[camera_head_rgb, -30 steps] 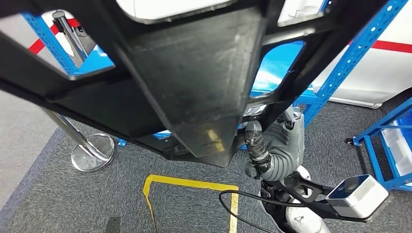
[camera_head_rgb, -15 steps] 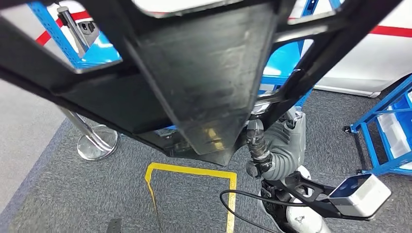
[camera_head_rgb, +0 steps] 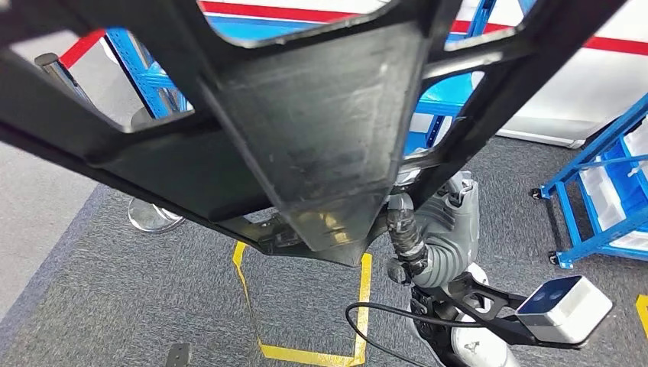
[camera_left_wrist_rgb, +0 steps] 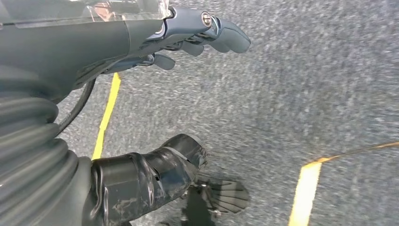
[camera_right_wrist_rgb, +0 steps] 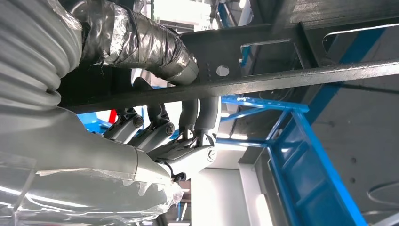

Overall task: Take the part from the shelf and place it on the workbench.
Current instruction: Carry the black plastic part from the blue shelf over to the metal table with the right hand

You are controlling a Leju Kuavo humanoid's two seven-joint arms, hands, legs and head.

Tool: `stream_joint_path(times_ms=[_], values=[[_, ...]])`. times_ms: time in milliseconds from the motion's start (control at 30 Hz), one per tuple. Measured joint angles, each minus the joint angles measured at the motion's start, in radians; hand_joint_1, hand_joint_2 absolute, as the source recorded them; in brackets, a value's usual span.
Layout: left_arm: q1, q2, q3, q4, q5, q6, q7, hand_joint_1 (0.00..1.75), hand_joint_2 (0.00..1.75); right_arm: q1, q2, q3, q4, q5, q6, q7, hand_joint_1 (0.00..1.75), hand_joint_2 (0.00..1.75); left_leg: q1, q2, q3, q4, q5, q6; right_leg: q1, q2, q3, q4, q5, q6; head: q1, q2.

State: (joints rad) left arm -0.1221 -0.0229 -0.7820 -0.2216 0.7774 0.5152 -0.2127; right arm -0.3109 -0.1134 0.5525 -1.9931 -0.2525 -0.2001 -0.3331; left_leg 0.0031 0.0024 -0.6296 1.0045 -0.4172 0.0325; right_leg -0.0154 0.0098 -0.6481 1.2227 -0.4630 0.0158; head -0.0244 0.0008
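The part (camera_head_rgb: 321,130) is a large black frame of flat bars with open cut-outs, held up close in front of the head camera and tilted. My right hand (camera_head_rgb: 419,237) grips its lower edge at the right. In the right wrist view, the right hand (camera_right_wrist_rgb: 164,136) wraps a bar of the part (camera_right_wrist_rgb: 282,80), with the taped thumb (camera_right_wrist_rgb: 155,52) on one side and the fingers (camera_right_wrist_rgb: 200,113) on the other. My left hand (camera_left_wrist_rgb: 188,37) hangs over grey carpet, fingers loosely apart, holding nothing.
Blue shelving (camera_head_rgb: 451,99) stands behind the part, and a blue wheeled rack (camera_head_rgb: 596,191) with white bins is at the right. A chrome stanchion base (camera_head_rgb: 153,218) sits at the left. Yellow tape (camera_head_rgb: 363,306) marks a rectangle on the grey carpet.
The whole view has shifted: the camera has turned, so shelving, stanchion and yellow tape sit differently. The part stays in my right hand's grip, at the same place in view.
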Motion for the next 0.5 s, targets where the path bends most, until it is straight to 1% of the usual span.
stream_joint_path(times_ms=[33, 67, 100, 133, 200, 233, 267, 300, 367, 400, 433, 467, 500], values=[[-0.001, -0.001, 0.000, 0.000, 0.002, 0.000, 0.000, 0.00, 1.75, 0.000, 0.000, 0.000, 0.001, 0.000, 0.001, 0.000, 1.75, 1.75, -0.001, -0.005, -0.016, 0.010, 0.006, -0.006, -0.001, 0.013, 0.055, -0.066, -0.015, -0.004, -0.001, 0.000], [-0.002, -0.001, 0.000, 0.000, 0.005, -0.001, 0.001, 0.00, 1.75, -0.001, -0.001, 0.000, 0.001, 0.000, 0.002, 0.001, 1.75, 1.75, -0.002, -0.011, -0.027, 0.018, 0.012, -0.013, 0.000, 0.024, 0.098, -0.122, -0.039, -0.007, -0.001, 0.000], [-0.004, -0.001, 0.000, 0.000, 0.007, -0.002, 0.003, 0.00, 1.75, -0.002, -0.001, 0.000, 0.002, 0.000, 0.003, 0.001, 1.75, 1.75, -0.002, -0.015, -0.034, 0.023, 0.019, -0.019, 0.002, 0.030, 0.125, -0.161, -0.063, -0.010, -0.001, 0.000], [-0.005, -0.001, 0.000, 0.000, 0.009, -0.005, 0.006, 0.00, 1.75, -0.003, -0.001, 0.001, 0.002, 0.000, 0.004, 0.001, 1.75, 1.75, -0.002, -0.021, -0.038, 0.024, 0.027, -0.025, 0.004, 0.026, 0.135, -0.180, -0.070, -0.014, 0.000, 0.000], [-0.004, 0.000, 0.000, 0.000, 0.013, -0.010, 0.011, 0.00, 1.75, -0.004, -0.002, 0.001, 0.003, -0.001, 0.005, 0.001, 1.75, 1.75, 0.002, -0.035, -0.042, 0.022, 0.041, -0.035, 0.002, 0.010, 0.130, -0.181, -0.059, -0.023, 0.003, 0.000], [-0.002, 0.001, 0.000, 0.000, 0.015, -0.011, 0.013, 0.00, 1.75, -0.004, -0.002, 0.002, 0.004, -0.004, 0.006, 0.001, 1.75, 1.75, 0.003, -0.037, -0.047, 0.028, 0.037, -0.039, 0.000, 0.002, 0.128, -0.183, -0.052, -0.030, 0.003, 0.000], [0.000, 0.002, 0.000, 0.000, 0.019, -0.012, 0.015, 0.00, 1.75, -0.003, -0.001, 0.004, 0.004, -0.008, 0.007, 0.000, 1.75, 1.75, 0.004, -0.035, -0.056, 0.047, 0.019, -0.043, -0.002, -0.005, 0.124, -0.185, -0.047, -0.035, 0.000, 0.000], [0.002, 0.002, 0.000, 0.000, 0.022, -0.014, 0.018, 0.00, 1.75, -0.003, -0.001, 0.005, 0.005, -0.014, 0.009, -0.002, 1.75, 1.75, 0.006, -0.030, -0.070, 0.081, -0.012, -0.047, -0.003, -0.012, 0.120, -0.186, -0.042, -0.039, -0.004, 0.000], [0.005, 0.002, 0.000, 0.000, 0.029, -0.022, 0.027, 0.00, 1.75, 0.000, -0.001, 0.007, 0.008, -0.021, 0.013, -0.011, 1.75, 1.75, 0.009, -0.020, -0.111, 0.194, -0.088, -0.057, 0.000, -0.029, 0.106, -0.185, -0.032, -0.045, -0.010, 0.000], [0.006, 0.001, 0.000, 0.000, 0.030, -0.028, 0.033, 0.00, 1.75, 0.003, -0.001, 0.008, 0.010, -0.018, 0.014, -0.016, 1.75, 1.75, 0.011, -0.017, -0.126, 0.244, -0.110, -0.061, 0.001, -0.037, 0.099, -0.185, -0.028, -0.046, -0.010, 0.000], [0.006, 0.001, 0.000, 0.000, 0.029, -0.036, 0.040, 0.00, 1.75, 0.006, -0.001, 0.010, 0.013, -0.008, 0.013, -0.022, 1.75, 1.75, 0.011, -0.014, -0.127, 0.270, -0.116, -0.063, 0.003, -0.046, 0.092, -0.184, -0.024, -0.045, -0.010, 0.000], [0.007, 0.002, 0.000, 0.000, 0.026, -0.046, 0.049, 0.00, 1.75, 0.009, -0.001, 0.013, 0.017, 0.007, 0.008, -0.026, 1.75, 1.75, 0.011, -0.011, -0.109, 0.259, -0.103, -0.062, 0.004, -0.055, 0.088, -0.184, -0.021, -0.045, -0.010, 0.000], [0.008, 0.003, 0.000, 0.000, 0.021, -0.057, 0.058, 0.00, 1.75, 0.013, -0.001, 0.015, 0.019, 0.024, 0.002, -0.029, 1.75, 1.75, 0.010, -0.006, -0.074, 0.215, -0.080, -0.059, 0.005, -0.064, 0.085, -0.183, -0.019, -0.044, -0.010, 0.000]])
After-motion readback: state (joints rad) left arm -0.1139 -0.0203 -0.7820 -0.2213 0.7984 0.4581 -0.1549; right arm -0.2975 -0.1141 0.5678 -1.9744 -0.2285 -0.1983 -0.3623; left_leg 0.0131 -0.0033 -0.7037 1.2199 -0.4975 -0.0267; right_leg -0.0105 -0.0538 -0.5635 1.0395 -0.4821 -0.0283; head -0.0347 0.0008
